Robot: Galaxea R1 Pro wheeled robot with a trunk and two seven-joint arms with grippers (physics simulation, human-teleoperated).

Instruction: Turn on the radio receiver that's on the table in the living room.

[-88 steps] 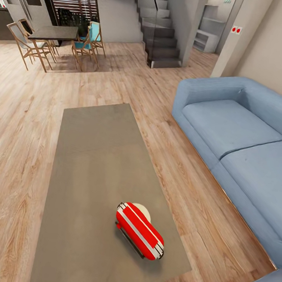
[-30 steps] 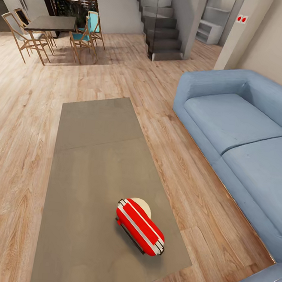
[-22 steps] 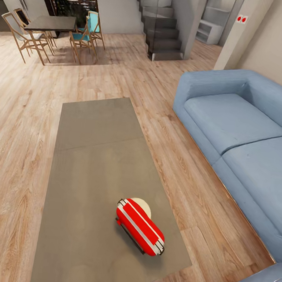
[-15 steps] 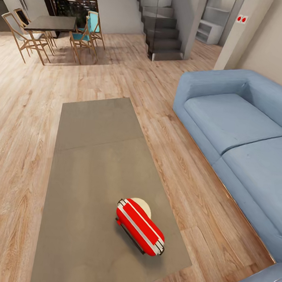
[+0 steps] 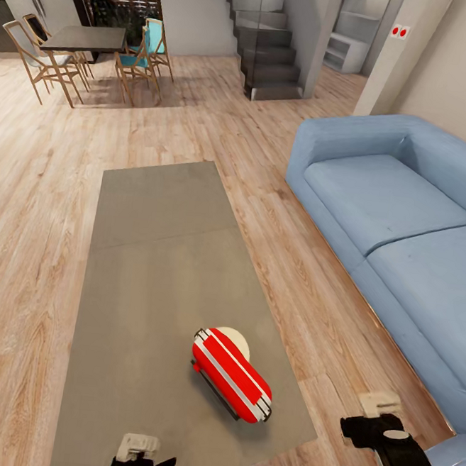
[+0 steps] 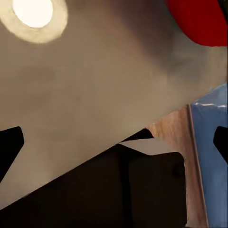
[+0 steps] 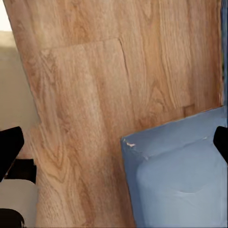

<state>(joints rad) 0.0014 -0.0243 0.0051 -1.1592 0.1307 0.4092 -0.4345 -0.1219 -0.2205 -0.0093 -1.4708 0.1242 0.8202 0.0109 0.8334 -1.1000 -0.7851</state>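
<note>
The red radio receiver (image 5: 232,375) with white stripes lies on its side near the near right corner of the long grey-brown table (image 5: 159,254). A cream round disc (image 5: 237,339) shows just behind it. My left gripper (image 5: 137,453) rises over the table's near edge, to the left of and nearer than the radio, apart from it. My right gripper (image 5: 378,412) hovers over the floor right of the table. In the left wrist view the radio (image 6: 199,19) is a red corner beyond widely spread fingertips (image 6: 9,147). The right wrist view's fingertips (image 7: 9,152) are spread too. Both grippers are open.
A blue sofa (image 5: 404,228) runs along the right, and its near end (image 7: 180,175) lies close under my right gripper. Wood floor (image 5: 37,193) surrounds the table. Far back stand a dark dining table with wooden chairs (image 5: 80,47) and a staircase (image 5: 269,44).
Both grippers have risen into the bottom of the head view since half a second ago. The radio has not moved. Since 2.9 s ago the camera has shifted.
</note>
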